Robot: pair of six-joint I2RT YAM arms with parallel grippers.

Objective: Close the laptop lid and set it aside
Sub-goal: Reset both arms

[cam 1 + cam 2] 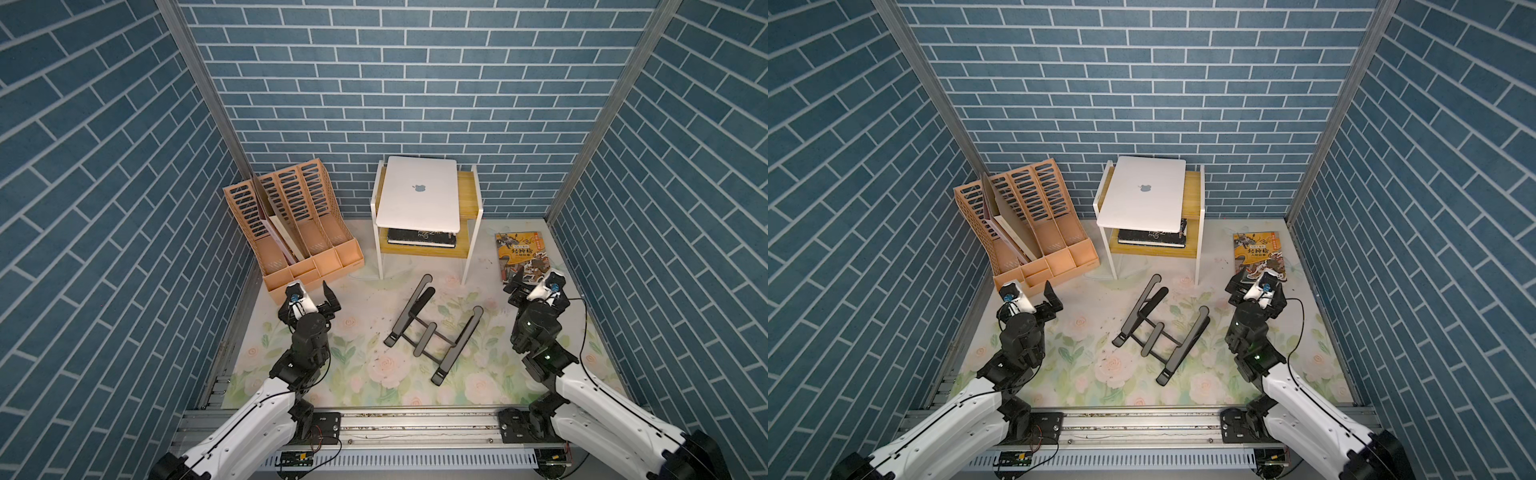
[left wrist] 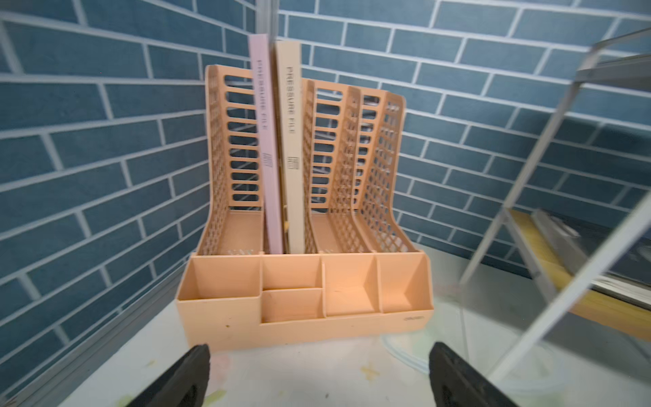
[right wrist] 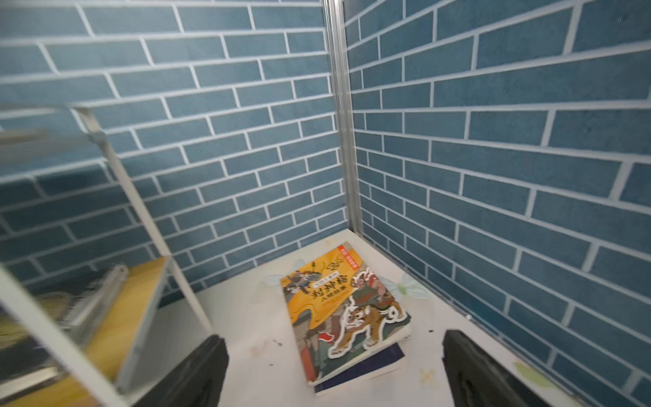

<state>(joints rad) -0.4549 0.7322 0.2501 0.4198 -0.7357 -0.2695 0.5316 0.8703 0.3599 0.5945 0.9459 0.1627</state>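
Atop the white-framed wooden shelf (image 1: 467, 195), smooth rectangular silver-white laptop (image 1: 419, 199), laptop lid (image 1: 1144, 197) shut flat, logo up. Matte black left gripper (image 2: 320, 354) and right gripper (image 3: 336, 340) splayed wide, empty.

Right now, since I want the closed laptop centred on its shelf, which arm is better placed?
Probably left: the laptop sits toward the shelf's left side, nearer the open left gripper; the right gripper faces a book.
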